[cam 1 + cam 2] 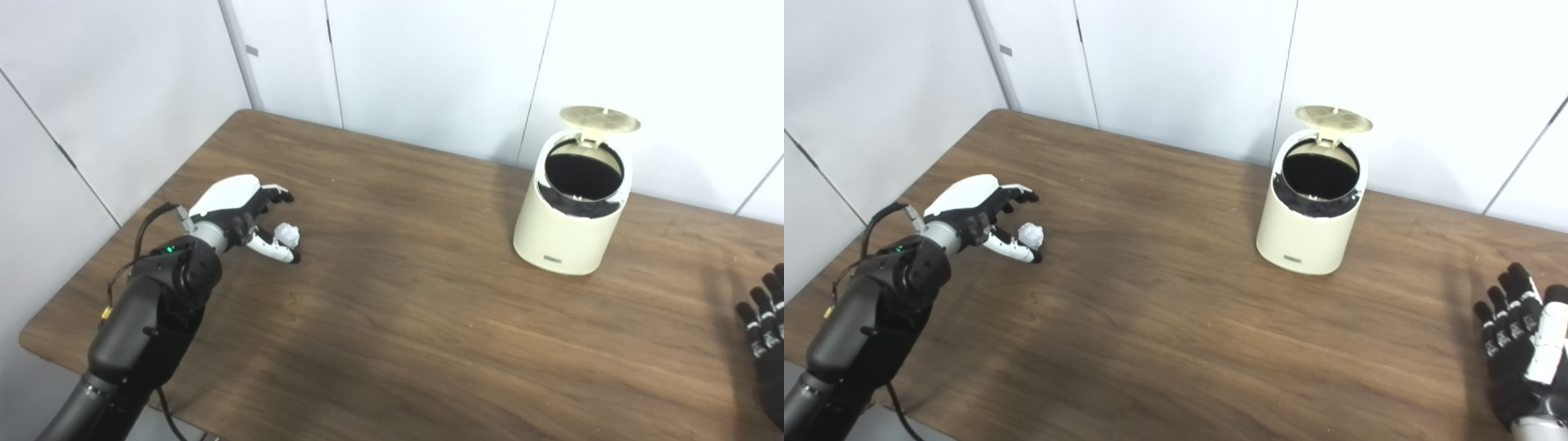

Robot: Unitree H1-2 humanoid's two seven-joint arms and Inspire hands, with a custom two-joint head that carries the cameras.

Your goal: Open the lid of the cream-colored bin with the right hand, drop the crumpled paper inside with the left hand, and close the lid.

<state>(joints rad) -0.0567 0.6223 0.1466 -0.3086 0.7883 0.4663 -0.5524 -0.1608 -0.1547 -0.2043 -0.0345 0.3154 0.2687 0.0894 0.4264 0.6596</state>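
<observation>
The cream-colored bin [569, 211] stands upright toward the far right of the wooden surface [392, 318], close to the white wall panels, and its round lid [599, 119] is flipped up on the rear hinge, showing the dark liner inside. Well to the left of the bin, the left hand [242, 214] hovers low over the surface with fingers and thumb spread apart. The crumpled paper [286, 233] sits right in the gap between thumb and fingers, on the side of the hand that faces the bin; whether the thumb is actually touching the paper is hard to tell, but the hand is not clamped on it. On the near right of the bin, well apart from it, the right hand [1522, 343] is at the picture's edge, palm side up toward the camera, fingers extended and separated, holding nothing at all.
</observation>
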